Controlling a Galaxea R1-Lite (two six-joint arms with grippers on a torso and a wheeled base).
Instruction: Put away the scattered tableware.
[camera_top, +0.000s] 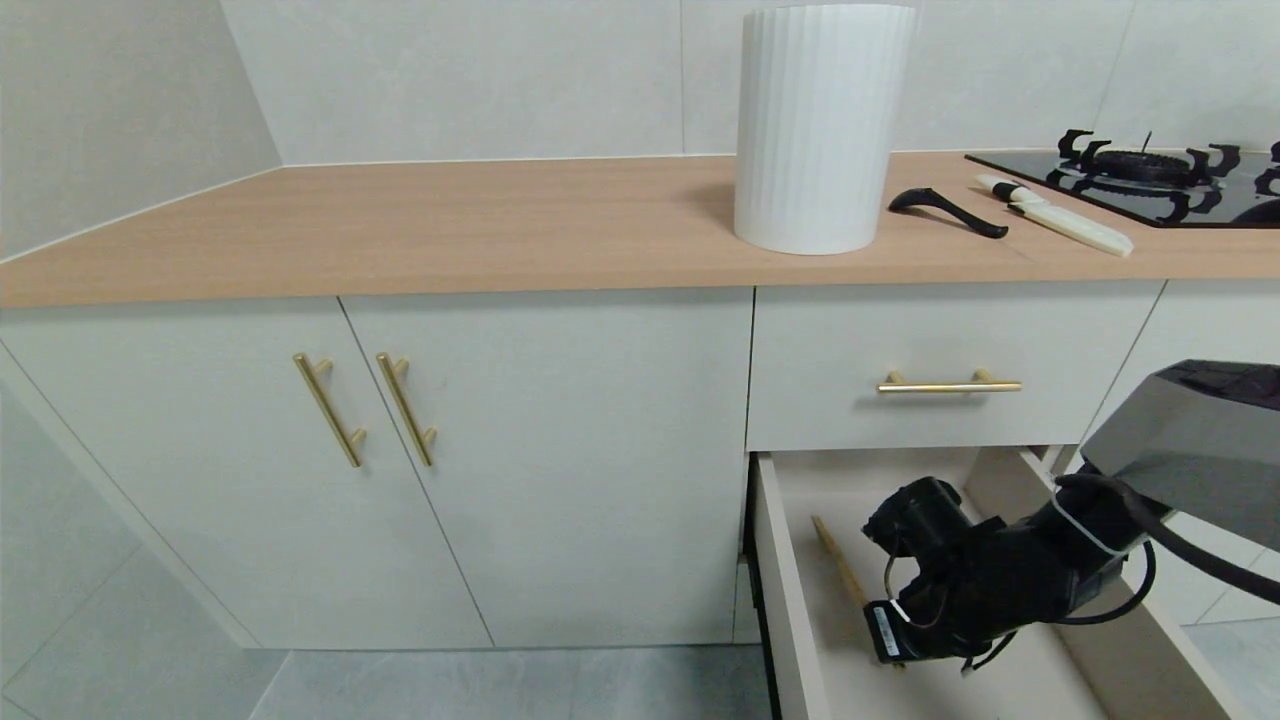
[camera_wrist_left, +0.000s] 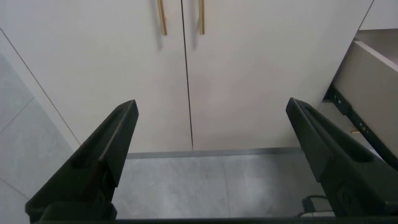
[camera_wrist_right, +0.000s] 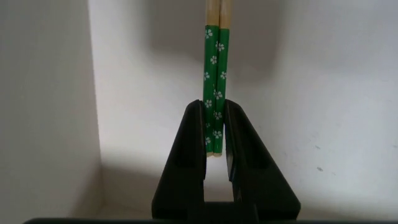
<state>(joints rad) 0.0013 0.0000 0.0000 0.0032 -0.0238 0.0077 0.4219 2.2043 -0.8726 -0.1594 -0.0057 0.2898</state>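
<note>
Inside the open lower drawer (camera_top: 783, 575), my right gripper (camera_top: 895, 650) is shut on a pair of chopsticks (camera_wrist_right: 214, 81) with green flowered ends. It holds them at that end, close to the drawer's bottom (camera_wrist_right: 311, 112), and their bamboo shafts (camera_top: 838, 572) point toward the back of the drawer. On the wooden counter (camera_top: 450, 225) lie a black spoon (camera_top: 947, 212) and a white knife (camera_top: 1056, 216). My left gripper (camera_wrist_left: 211, 155) hangs open and low before the cabinet doors (camera_wrist_left: 186, 74), holding nothing.
A tall white ribbed container (camera_top: 815, 125) stands on the counter left of the spoon. A black gas hob (camera_top: 1150, 180) is at the far right. A shut drawer with a gold handle (camera_top: 948, 385) sits above the open one. The pulled-out drawer's side (camera_wrist_left: 373, 74) juts beside the left arm.
</note>
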